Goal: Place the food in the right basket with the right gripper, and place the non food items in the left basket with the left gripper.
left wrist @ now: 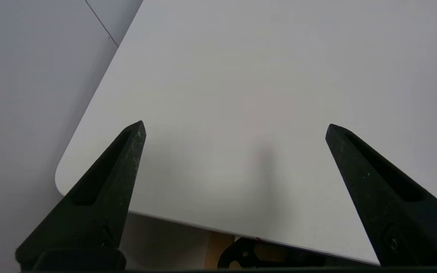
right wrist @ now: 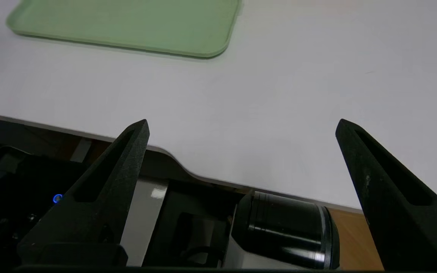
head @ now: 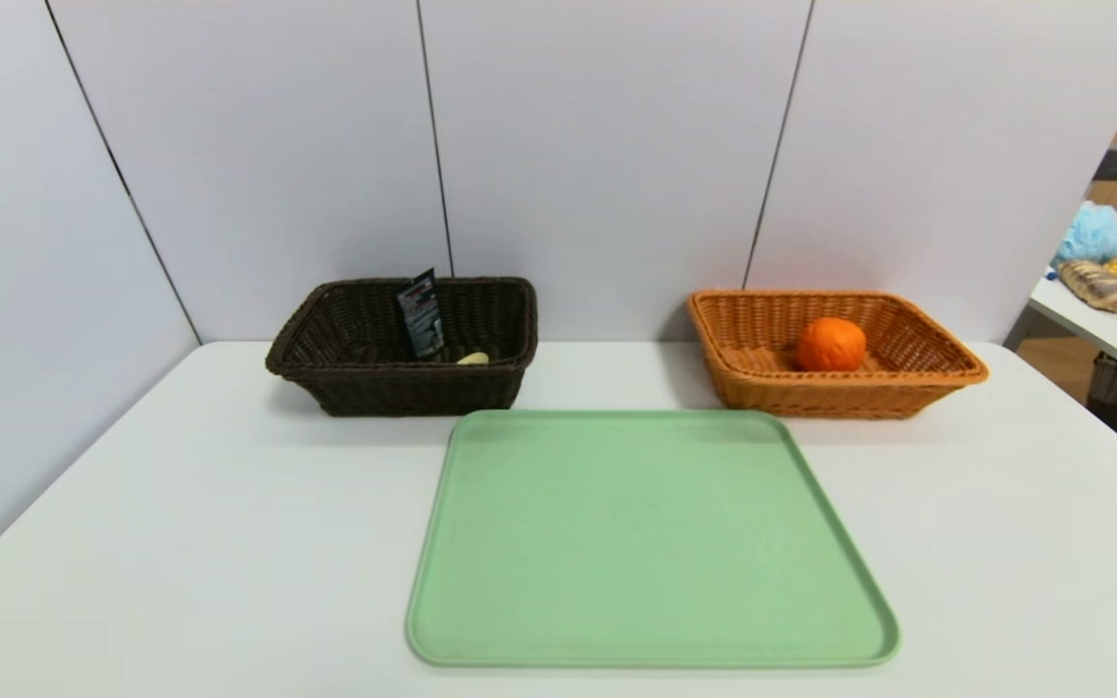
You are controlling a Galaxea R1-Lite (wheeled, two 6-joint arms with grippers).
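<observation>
Sorting looks done: your green tray [head: 651, 543] is bare, orange [head: 830, 344] sits in the tan basket [head: 946, 373] behind-right of it, tube [head: 421, 314] and spoon [head: 472, 359] in the dark basket [head: 326, 373] behind-left, left gripper [left wrist: 235, 129] and right gripper [right wrist: 243, 127] fingers apart, empty, at the desk [head: 180, 543] front edge.

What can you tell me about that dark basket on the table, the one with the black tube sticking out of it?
The dark basket is a rectangular, nearly black-brown wicker one with flared sides and a thick braided rim. It sits upright on the white table, at the back left by the wall, just beyond the green tray's far left corner and right up against it. Inside, a black tube with printed text stands leaning, and a pale yellow spoon tip shows above the front rim.
</observation>
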